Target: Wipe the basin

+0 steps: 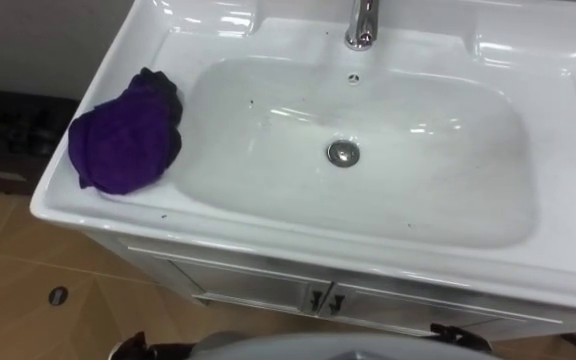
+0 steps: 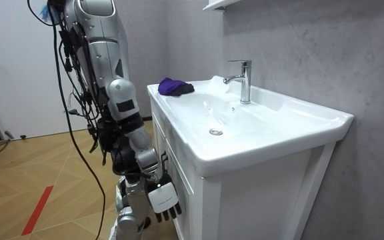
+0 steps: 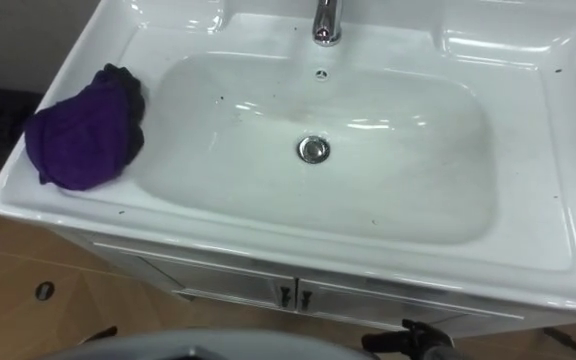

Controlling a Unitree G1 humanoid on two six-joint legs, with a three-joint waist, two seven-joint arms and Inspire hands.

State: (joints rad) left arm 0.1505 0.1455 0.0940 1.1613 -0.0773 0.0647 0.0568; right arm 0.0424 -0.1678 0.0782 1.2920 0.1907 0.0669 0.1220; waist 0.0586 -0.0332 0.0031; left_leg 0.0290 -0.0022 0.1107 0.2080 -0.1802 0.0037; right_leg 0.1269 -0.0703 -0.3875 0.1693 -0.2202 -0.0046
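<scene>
1. The white cabinet [image 2: 259, 200] stands against a grey wall on a wooden floor [image 1: 8, 290]. The robot stands upright right in front of it, at the room view's left.
2. The white basin [image 1: 298, 250] sits on top of the cabinet. Its broad rectangular bowl carries a few small dark specks (near the left slope and towards the front right).
3. The purple cloth [image 1: 126, 140] lies bunched on the flat rim at the basin's left end, with its inner edge reaching the lip of the bowl. Neither hand touches it.
4. The right hand [image 2: 164, 199] hangs low beside the cabinet front, below the level of the rim. Its fingers are loose and pointing down, with nothing in them.
5. The chrome faucet [image 1: 362, 25] stands upright at the middle of the back rim.
6. The round metal drain [image 1: 343, 152] sits in the bowl's floor, in line with the faucet.
</scene>
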